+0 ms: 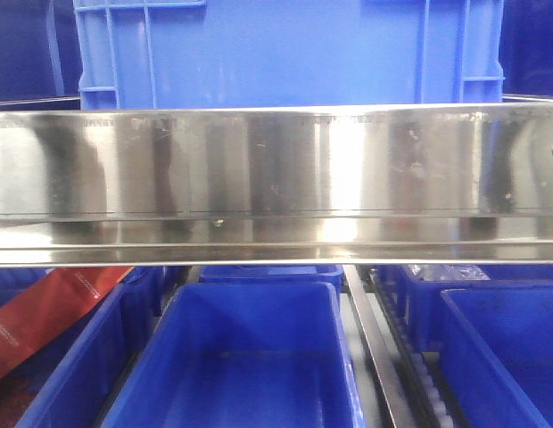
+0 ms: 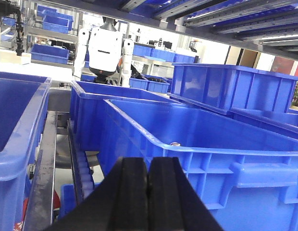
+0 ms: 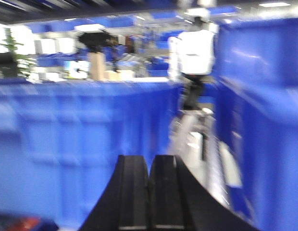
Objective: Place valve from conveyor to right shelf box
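Bright glare is streaking the steel rail (image 1: 276, 160) in the front view, its centre-right blowing out white. The left wrist view is staying sharp, with overexposed windows behind. The right wrist view is smearing badly, bins (image 3: 81, 144) blurring soft.

Left gripper (image 2: 148, 192): two black fingers pressed flat together along a thin vertical seam, nothing between them, rising from the bottom edge of the left wrist view and pointing forward, roughly level. Right gripper (image 3: 149, 192): same black pair, likewise closed pad to pad with only a narrow seam showing, empty, entering from the bottom edge of the right wrist view; picture blurred throughout. Neither arm nor wrist visible in the front-facing view; no more of either arm visible.
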Robot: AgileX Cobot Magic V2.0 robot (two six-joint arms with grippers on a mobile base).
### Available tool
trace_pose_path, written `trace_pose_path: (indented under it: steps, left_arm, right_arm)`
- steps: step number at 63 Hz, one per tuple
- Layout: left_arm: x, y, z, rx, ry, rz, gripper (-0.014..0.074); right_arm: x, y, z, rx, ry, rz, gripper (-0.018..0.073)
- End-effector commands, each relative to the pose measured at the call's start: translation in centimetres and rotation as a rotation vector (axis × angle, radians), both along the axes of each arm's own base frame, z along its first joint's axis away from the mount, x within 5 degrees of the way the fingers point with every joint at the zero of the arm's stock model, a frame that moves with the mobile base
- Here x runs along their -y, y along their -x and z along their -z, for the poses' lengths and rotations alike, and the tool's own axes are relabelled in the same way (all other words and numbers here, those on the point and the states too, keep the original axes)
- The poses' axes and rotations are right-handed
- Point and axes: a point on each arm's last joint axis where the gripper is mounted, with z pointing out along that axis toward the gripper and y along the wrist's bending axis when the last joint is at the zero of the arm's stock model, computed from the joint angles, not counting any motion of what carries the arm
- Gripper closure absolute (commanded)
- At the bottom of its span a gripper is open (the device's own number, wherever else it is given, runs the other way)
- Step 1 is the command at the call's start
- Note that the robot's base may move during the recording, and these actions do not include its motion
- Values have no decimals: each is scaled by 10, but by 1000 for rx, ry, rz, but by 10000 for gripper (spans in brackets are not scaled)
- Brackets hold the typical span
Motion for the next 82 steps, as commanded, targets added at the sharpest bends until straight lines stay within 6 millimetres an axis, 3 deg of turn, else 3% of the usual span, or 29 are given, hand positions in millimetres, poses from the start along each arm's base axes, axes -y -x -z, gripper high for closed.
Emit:
trace_pose_path:
  steps: [1, 14, 20, 37, 42, 82]
  left_arm:
    - [-1, 1, -1, 16, 15, -1, 707]
    - [-1, 1, -1, 16, 15, -1, 707]
    - [-1, 1, -1, 16, 15, -1, 707]
    - [-1, 1, -1, 16, 15, -1, 707]
    - [-1, 1, -1, 16, 15, -1, 707]
    - [-1, 1, -1, 16, 15, -1, 707]
  right_arm:
    - [7, 9, 15, 36, -14, 53, 722]
    - [16, 24, 56, -38, 0, 151, 722]
    - [17, 29, 64, -57, 3, 160, 722]
    - [17, 33, 73, -76, 64, 163, 722]
    - [17, 33, 68, -17, 55, 168, 722]
    - [17, 33, 72, -59, 61, 164, 722]
